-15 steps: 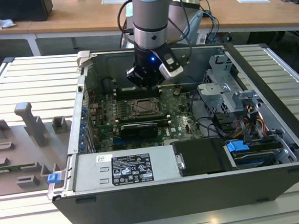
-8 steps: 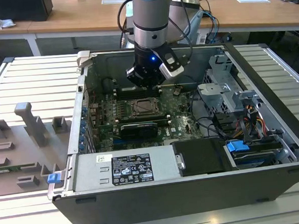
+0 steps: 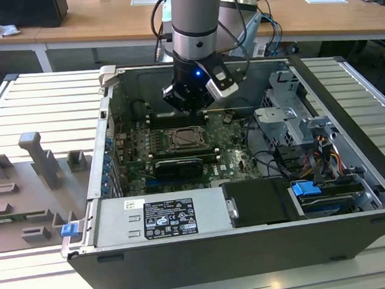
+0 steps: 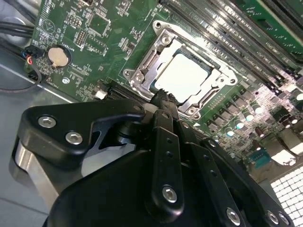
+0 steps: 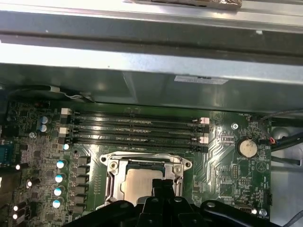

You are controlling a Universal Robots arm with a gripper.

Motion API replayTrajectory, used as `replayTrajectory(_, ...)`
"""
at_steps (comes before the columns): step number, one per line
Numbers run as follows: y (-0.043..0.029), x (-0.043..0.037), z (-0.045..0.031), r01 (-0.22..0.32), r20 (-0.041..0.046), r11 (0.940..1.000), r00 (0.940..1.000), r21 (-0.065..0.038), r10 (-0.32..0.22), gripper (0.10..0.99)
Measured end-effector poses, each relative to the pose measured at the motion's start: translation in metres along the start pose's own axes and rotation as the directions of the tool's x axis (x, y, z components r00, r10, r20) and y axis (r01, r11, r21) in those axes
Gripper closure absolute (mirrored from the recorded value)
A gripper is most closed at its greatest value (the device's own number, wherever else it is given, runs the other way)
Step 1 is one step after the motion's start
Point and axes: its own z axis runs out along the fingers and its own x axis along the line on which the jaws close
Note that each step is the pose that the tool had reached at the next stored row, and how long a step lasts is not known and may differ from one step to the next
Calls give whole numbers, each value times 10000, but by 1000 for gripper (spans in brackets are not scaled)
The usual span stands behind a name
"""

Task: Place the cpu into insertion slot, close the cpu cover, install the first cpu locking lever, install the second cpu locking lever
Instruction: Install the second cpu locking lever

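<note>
The cpu (image 4: 182,75) is a pale square chip lying flat in the insertion slot (image 3: 182,140) on the green motherboard. The cpu cover (image 4: 144,64), a silver frame, lies down over it, and the chip shows through its window. In the first wrist view the cpu (image 5: 139,185) and the cpu cover (image 5: 142,163) sit just beyond my black fingertips. My gripper (image 4: 163,97) hangs shut and holds nothing, its tip right by the socket's edge. In the exterior view the gripper (image 3: 188,105) hovers inside the open case, just behind the socket. I cannot tell how the locking levers stand.
Long memory slots (image 5: 137,127) run beside the socket, and a coin battery (image 5: 246,148) sits on the board nearby. A black graphics card (image 3: 177,167), power supply (image 3: 161,217), drive cage (image 3: 296,120) and loose cables (image 3: 319,155) crowd the case. Grey fixtures (image 3: 35,169) stand outside.
</note>
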Motion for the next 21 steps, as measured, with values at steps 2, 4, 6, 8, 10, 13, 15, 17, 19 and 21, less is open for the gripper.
replayTrajectory(2,-34,2,-3,0,0,10000,10000,0,0,980)
replayTrajectory(4,-65,4,-6,0,0,10000,10000,-1,0,980)
replayTrajectory(6,-122,7,-11,1,0,10000,10000,0,-1,980)
replayTrajectory(8,-157,10,-15,1,-1,10000,10000,0,-1,980)
replayTrajectory(10,-195,12,-18,0,0,10000,10000,-1,0,980)
replayTrajectory(13,-263,17,-25,0,-1,10000,10000,-1,0,980)
replayTrajectory(15,-311,20,-29,-1,-1,10000,10000,-12,1,980)
replayTrajectory(17,-356,22,-29,-1,-6,10000,10000,-39,1,980)
replayTrajectory(19,-409,26,-12,-6,-25,9999,10000,-147,5,980)
replayTrajectory(21,-452,29,-4,-7,-25,9998,10000,-202,7,980)
